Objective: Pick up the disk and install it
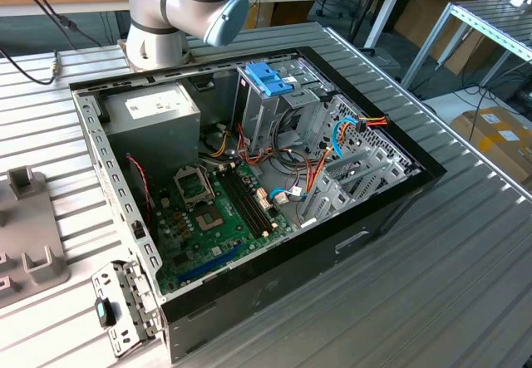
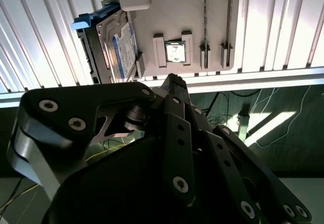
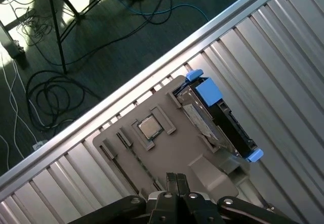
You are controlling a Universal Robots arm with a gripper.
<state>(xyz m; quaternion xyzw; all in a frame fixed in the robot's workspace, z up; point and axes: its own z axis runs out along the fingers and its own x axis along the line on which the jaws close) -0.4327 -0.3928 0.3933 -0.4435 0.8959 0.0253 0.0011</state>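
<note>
The disk [image 3: 218,117] is a dark hard drive in a bright blue carrier. It stands on edge in a slot of the grey fixture plate [image 3: 174,155] on the ribbed metal table. The second wrist view shows the disk [image 2: 115,46] beside the same plate [image 2: 217,27]. My gripper [image 3: 176,175] hovers over the plate's edge, apart from the disk, with its two fingers pressed together and nothing between them. In the second wrist view the gripper [image 2: 173,77] points at the plate's rim.
A small square chip [image 3: 150,127] sits in a holder on the plate. In the exterior view an open computer case [image 1: 391,206] lies on the table, with a metal drive cage [image 1: 270,106] topped by a blue clip. Past the table edge [image 3: 126,90] are the floor and cables.
</note>
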